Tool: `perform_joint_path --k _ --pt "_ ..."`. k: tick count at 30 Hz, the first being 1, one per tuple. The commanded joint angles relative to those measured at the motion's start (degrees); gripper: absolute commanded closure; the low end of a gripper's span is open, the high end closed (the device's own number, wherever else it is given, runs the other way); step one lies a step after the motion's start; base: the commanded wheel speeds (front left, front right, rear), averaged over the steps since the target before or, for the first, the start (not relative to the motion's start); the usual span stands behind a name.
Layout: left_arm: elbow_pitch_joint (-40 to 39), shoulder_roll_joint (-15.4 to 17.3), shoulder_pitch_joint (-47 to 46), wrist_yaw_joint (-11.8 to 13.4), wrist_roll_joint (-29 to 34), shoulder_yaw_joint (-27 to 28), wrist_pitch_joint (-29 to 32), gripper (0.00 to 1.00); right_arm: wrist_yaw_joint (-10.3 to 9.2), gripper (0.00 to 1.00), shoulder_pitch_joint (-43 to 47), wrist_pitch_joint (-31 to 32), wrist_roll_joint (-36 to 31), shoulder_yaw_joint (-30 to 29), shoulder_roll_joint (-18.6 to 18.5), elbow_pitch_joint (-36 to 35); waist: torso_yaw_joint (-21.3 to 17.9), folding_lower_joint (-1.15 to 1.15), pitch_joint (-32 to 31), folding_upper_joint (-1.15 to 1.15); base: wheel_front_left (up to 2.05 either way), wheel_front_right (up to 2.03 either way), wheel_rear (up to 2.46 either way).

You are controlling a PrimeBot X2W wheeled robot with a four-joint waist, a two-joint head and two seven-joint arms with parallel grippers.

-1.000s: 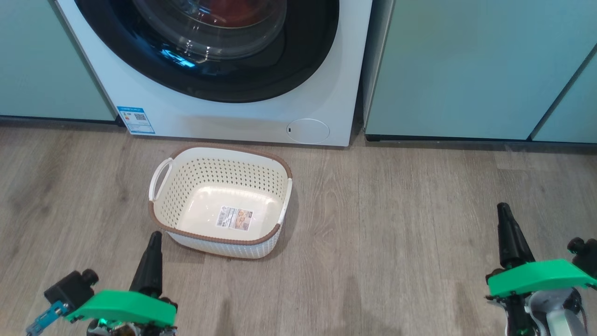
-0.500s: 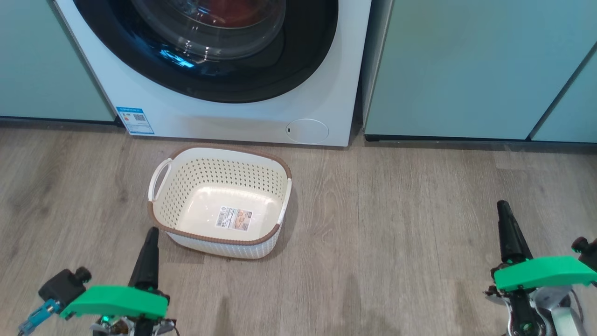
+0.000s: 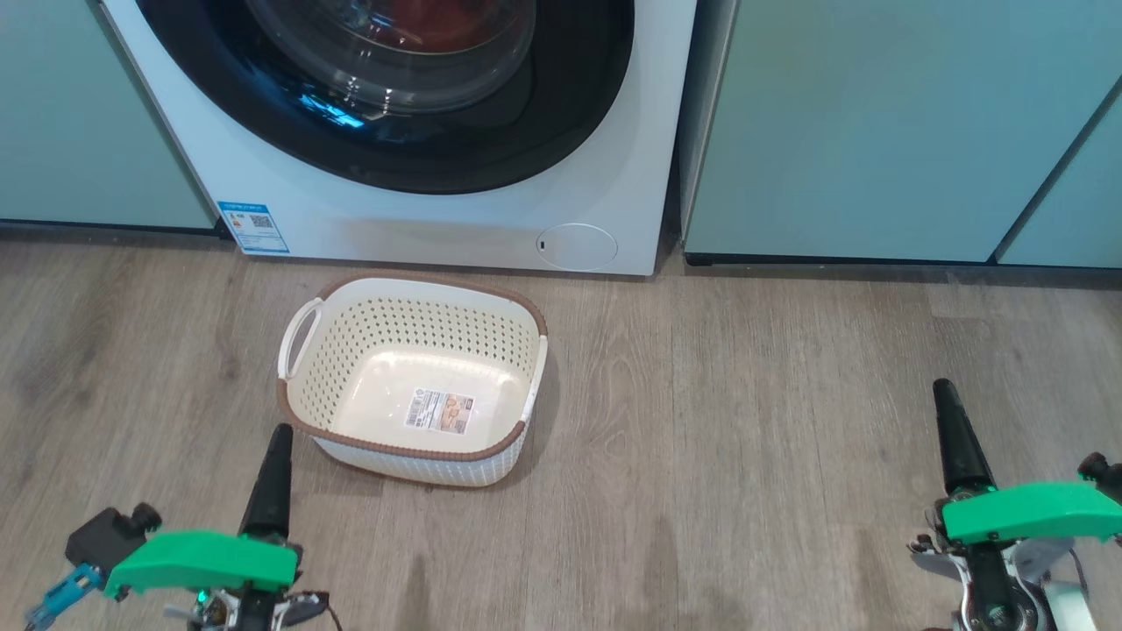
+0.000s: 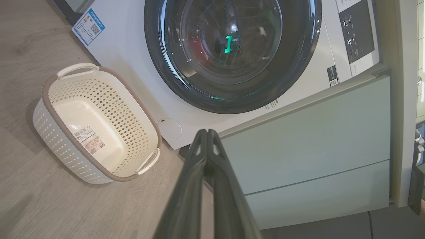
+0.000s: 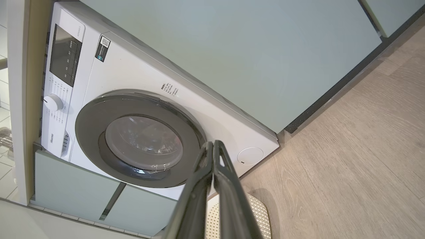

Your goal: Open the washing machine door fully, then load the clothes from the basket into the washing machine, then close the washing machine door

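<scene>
The wooden floor (image 3: 745, 394) runs in front of pale green cabinets (image 3: 877, 131), and the white washer (image 3: 438, 223) stands between them. Its door (image 3: 570, 114) is closed and lies flat against the front of the washer. Through the glass of the door some red fabric can be seen: the clothes (image 3: 438, 22) are inside the drum.

The basket (image 3: 438, 329) stands upright on the floor just in front of the washer, a little to the left of its middle. Its floor is bare around a label (image 3: 440, 410).

The left gripper (image 3: 279, 438) is low at the left, near the front corner of the basket but apart from it. The right gripper (image 3: 945, 390) is at the lower right, well apart from the basket. On both, the jaws are pressed together at the tips and hold nothing.

A small round flap (image 3: 577, 246) is at the lower right of the washer, and a blue sticker (image 3: 254, 226) is at its lower left.
</scene>
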Motion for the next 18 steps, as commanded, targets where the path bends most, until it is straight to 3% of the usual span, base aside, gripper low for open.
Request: perform_joint_path --k 1,18 --pt "-1.7 0.9 -3.1 0.0 -1.2 1.3 0.4 1.00 0.00 1.00 -3.1 0.5 1.4 0.7 -0.5 -1.7 0.0 0.00 0.0 0.00 0.00 0.00 0.00" --pt "-1.0 1.1 -4.4 -0.1 -11.6 2.3 3.5 1.00 0.00 1.00 -3.6 3.5 13.2 0.8 -0.5 -1.4 -0.1 0.00 -0.1 0.00 0.00 0.00 0.00"
